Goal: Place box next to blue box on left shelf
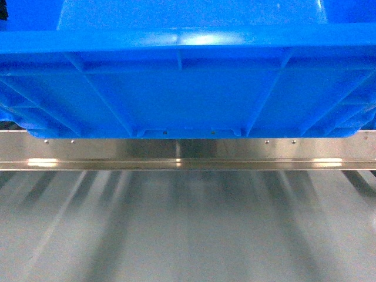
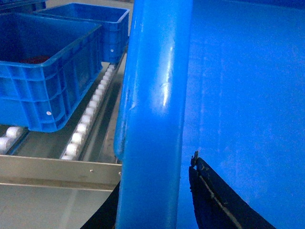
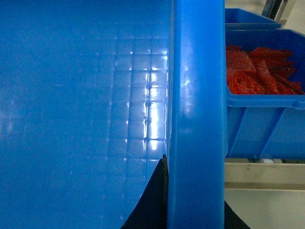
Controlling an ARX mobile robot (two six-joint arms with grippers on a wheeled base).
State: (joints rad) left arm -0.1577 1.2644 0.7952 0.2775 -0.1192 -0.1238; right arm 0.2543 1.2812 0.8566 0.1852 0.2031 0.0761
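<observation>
**A:** Start with the big thing. Where is your box (image 1: 188, 88)?

**B:** It fills the top half of the head view, its ribbed wall facing you, its base over the front rail of the left shelf (image 1: 188, 154). You cannot tell whether the base already rests on the rollers or hangs just above the rail.

**A:** And the neighbours?

**B:** In the left wrist view another blue crate (image 2: 45, 76) sits on the shelf's lane of white rollers (image 2: 88, 121), just beside your box's rim. In the right wrist view a blue bin of red parts (image 3: 264, 90) stands just beside the opposite rim.

**A:** So how far along are you?

**B:** Judging by this, the carry is not done yet: the box must still go forward, in over the shelf, between the two. What is left after that is seating it fully on the rollers and letting go.

**A:** The fingers?

**B:** The left gripper (image 2: 157, 195) straddles the rim with dark fingers on both sides, apparently clamped on it. The right gripper (image 3: 188, 200) does likewise on its rim.
</observation>
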